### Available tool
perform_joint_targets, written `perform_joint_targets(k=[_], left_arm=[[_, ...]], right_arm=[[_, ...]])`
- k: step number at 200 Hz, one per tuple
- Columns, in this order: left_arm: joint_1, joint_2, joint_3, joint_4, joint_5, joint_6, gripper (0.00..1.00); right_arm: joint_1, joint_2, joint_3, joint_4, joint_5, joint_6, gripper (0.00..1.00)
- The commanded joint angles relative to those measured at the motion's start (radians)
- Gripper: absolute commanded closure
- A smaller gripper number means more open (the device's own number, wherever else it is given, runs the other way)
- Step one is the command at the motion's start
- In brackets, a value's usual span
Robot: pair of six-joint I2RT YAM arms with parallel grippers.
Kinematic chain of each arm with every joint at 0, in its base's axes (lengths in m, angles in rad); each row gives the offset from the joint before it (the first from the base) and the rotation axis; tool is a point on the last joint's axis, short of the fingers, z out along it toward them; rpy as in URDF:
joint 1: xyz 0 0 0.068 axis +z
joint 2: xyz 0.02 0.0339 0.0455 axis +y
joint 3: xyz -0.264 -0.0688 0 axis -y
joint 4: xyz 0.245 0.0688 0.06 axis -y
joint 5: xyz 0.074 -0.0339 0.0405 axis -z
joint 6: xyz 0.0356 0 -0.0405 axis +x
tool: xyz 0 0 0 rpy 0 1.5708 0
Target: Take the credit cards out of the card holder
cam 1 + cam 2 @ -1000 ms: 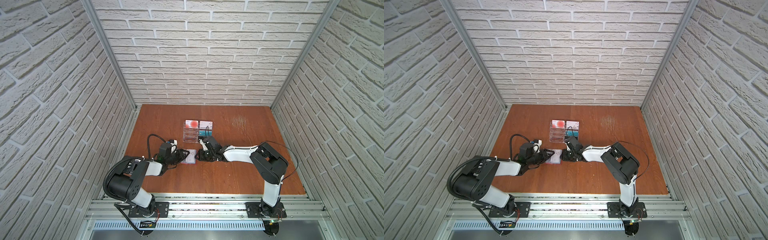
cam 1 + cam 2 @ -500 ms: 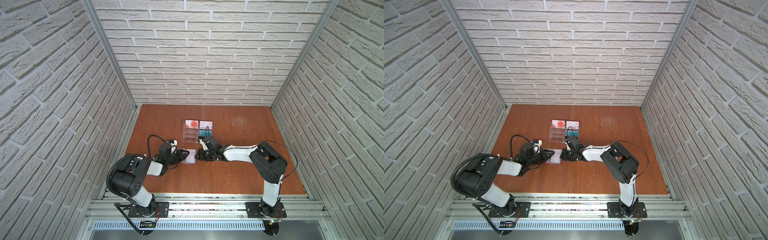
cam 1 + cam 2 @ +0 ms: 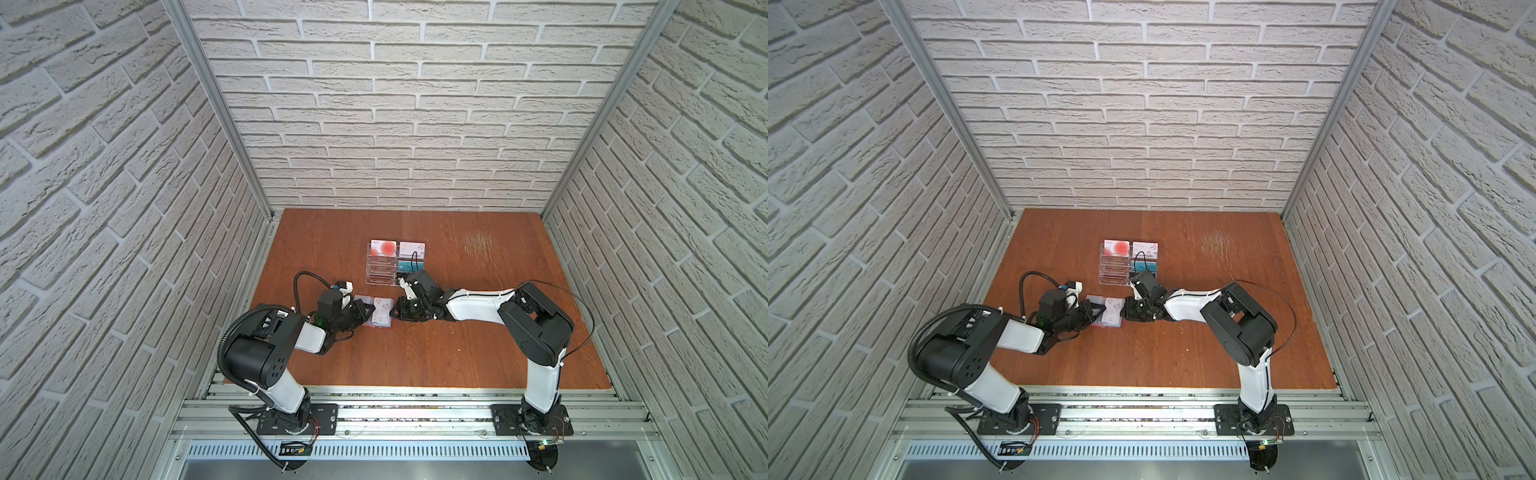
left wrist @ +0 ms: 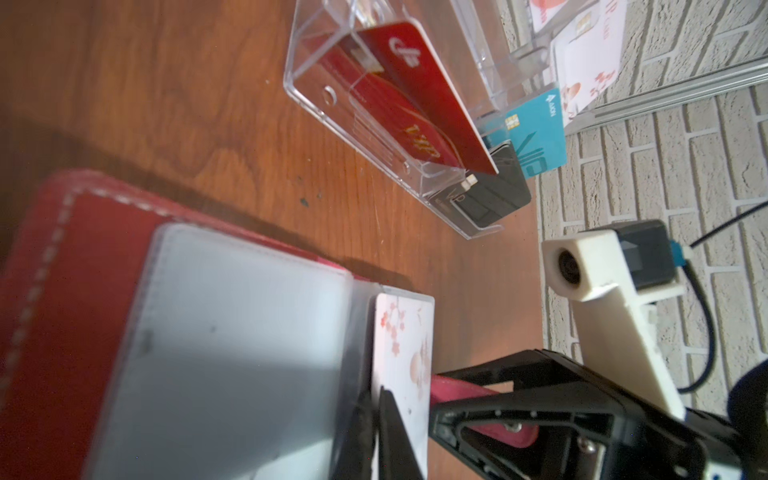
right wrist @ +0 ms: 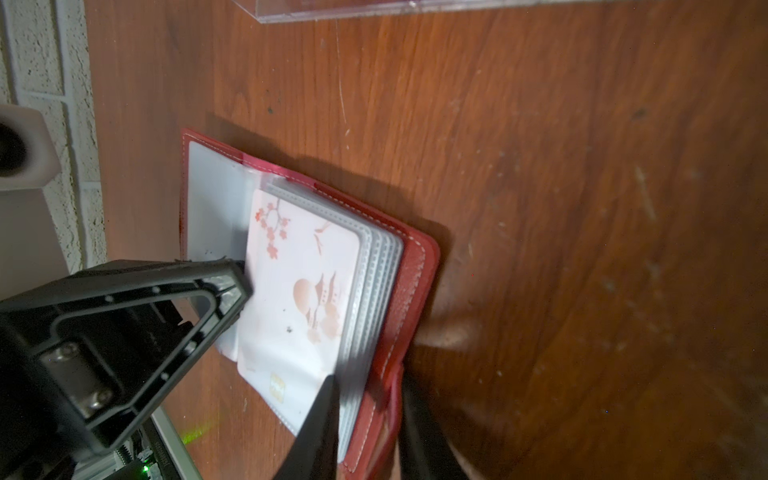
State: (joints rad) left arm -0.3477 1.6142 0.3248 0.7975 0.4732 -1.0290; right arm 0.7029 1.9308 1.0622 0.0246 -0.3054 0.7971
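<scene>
Red leather-like cover underneath, the card holder [image 3: 362, 302] lies open on the wooden table [image 3: 415, 357] in both top views, with a clear acrylic rack [image 3: 380, 272] just beyond it; we see the left arm folded over its base, forearm low and reaching toward the middle; the right arm bends high at the elbow, its white forearm stretched flat leftward; the left claw [image 3: 371, 311] and the right claw [image 3: 397, 312] meet the holder from opposite sides, nose to nose; a white blossom card [image 3: 1112, 313] shows on the holder's right half.

From the left wrist we look along the holder's grey sleeves; the left claw's jaws are clenched together on an edge of the blossom card [image 4: 405, 345], which juts past its sleeve; farther off, the rack holds a red VIP card [image 4: 415, 104], a black card [image 4: 498, 195] and a teal VIP card [image 4: 538, 137]; the right claw's black frame sits at the holder's red flap.

From the right wrist, the blossom card lies skewed on the stack of sleeves, its chip corner still over the holder; the right claw clamps that stack and the red cover, one finger [image 5: 324, 415] above and one below; the left claw's tip touches the card's opposite edge.
</scene>
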Motion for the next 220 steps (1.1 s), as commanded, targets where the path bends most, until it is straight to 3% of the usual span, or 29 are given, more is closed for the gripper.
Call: perform_joint_targets(k=[1,66,220], left_arm=[[-0.020,0.011,-0.015,0.073,0.062,-0.001,0.97],[-0.005,-0.031,-0.025,0.049,0.056,-0.002,1.00],[0.192,-0.206,-0.104,-0.017,0.088,-0.020,1.00]], right_arm=[[0.004,0.040,0.013,0.008,0.015,-0.004,0.74],[-0.010,0.035,-0.002,0.006,0.011,-0.008,0.75],[-0.039,-0.002,-0.035,-0.010,0.010,-0.032,0.75]])
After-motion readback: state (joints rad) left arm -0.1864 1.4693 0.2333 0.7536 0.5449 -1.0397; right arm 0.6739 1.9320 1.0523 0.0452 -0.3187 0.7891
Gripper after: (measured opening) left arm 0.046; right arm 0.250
